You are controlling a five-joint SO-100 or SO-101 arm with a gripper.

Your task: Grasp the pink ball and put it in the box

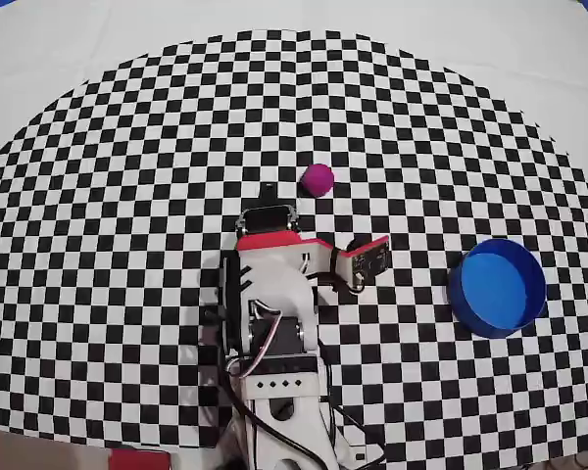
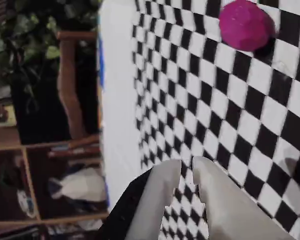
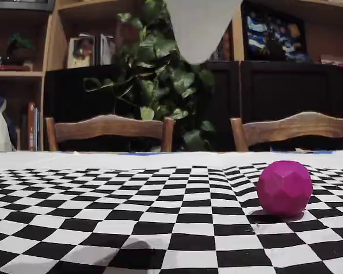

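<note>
Clearly faceted magenta pink ball (image 3: 284,188)

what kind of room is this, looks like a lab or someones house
Most likely a home, probably a dining or living room. The fixed view shows wooden chairs pulled up to the table, a leafy houseplant, and wooden shelves with books and ornaments. The checkered cloth covers an ordinary table.

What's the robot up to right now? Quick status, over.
Gripper nearly shut, empty, short of the pink ball. Ball loose on the checkered cloth. Blue box empty, off to the right in the overhead view. Path clear.
</note>
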